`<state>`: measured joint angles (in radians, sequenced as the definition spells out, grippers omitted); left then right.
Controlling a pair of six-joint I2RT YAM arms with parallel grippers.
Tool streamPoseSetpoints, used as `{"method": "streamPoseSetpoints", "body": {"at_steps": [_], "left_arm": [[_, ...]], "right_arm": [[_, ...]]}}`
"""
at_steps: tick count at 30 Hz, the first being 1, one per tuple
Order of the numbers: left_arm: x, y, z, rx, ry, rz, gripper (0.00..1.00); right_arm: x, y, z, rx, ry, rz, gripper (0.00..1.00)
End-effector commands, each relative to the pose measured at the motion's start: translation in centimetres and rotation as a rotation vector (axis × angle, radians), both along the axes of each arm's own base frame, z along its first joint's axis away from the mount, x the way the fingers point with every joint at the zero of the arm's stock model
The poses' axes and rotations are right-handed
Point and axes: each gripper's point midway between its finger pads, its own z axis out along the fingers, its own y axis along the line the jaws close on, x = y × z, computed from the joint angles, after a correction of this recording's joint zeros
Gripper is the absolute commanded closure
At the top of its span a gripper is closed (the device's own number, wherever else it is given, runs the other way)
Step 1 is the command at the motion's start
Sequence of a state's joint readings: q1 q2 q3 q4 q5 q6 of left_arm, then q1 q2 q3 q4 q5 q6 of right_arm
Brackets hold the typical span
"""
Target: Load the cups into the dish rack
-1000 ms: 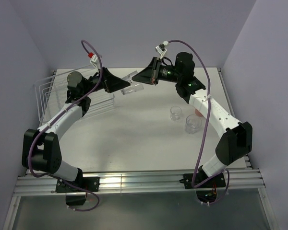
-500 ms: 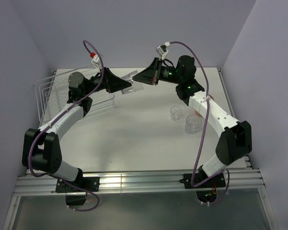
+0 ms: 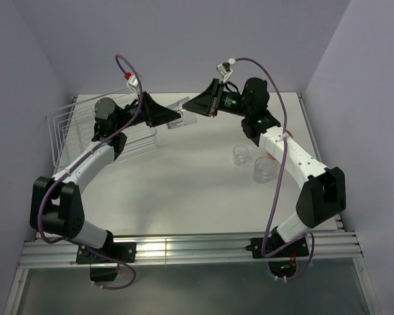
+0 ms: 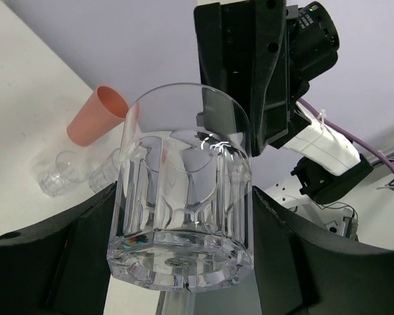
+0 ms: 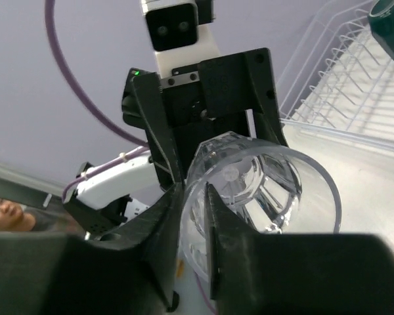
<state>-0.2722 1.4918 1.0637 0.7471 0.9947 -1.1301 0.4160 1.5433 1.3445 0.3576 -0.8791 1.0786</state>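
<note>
A clear tumbler (image 3: 182,117) is held in the air between both grippers, above the table's back middle. My left gripper (image 3: 173,119) is shut on its thick base, with a finger flush against each side in the left wrist view (image 4: 184,210). My right gripper (image 3: 193,110) pinches the tumbler's rim wall (image 5: 262,190), one finger inside and one outside. Two more clear tumblers (image 3: 241,155) (image 3: 264,170) stand on the table at the right. The salmon-pink cup (image 4: 95,117) stands beside them. The dark green mug (image 5: 391,26) sits in the dish rack (image 3: 71,128) at the far left.
The rack's thin wire-like ribs (image 5: 341,85) rise just left of the held tumbler. The purple cables loop above both wrists. The back wall is close behind the grippers.
The right wrist has shifted slightly down and right. The tumbler stays held between both grippers in nearly the same place.
</note>
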Motion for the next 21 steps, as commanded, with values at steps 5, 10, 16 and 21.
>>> {"method": "streamPoseSetpoints", "body": {"at_steps": [5, 10, 16, 21], "left_arm": [[-1.3, 0.7, 5.8, 0.034, -0.137, 0.090, 1.00], [0.4, 1.8, 5.9, 0.096, -0.095, 0.203, 1.00], [5.3, 7.5, 4.2, 0.256, 0.042, 0.498, 1.00], [12.5, 15.0, 2.1, 0.496, 0.165, 0.864, 1.00]], "right_arm": [[2.4, -3.0, 0.3, -0.079, -0.093, -0.227, 0.55], [4.4, -5.3, -1.0, -0.146, -0.054, -0.387, 0.48], [6.8, -10.5, -3.8, -0.298, 0.002, -0.662, 0.46], [7.2, -13.0, -6.6, -0.436, 0.032, -0.769, 0.46]]}}
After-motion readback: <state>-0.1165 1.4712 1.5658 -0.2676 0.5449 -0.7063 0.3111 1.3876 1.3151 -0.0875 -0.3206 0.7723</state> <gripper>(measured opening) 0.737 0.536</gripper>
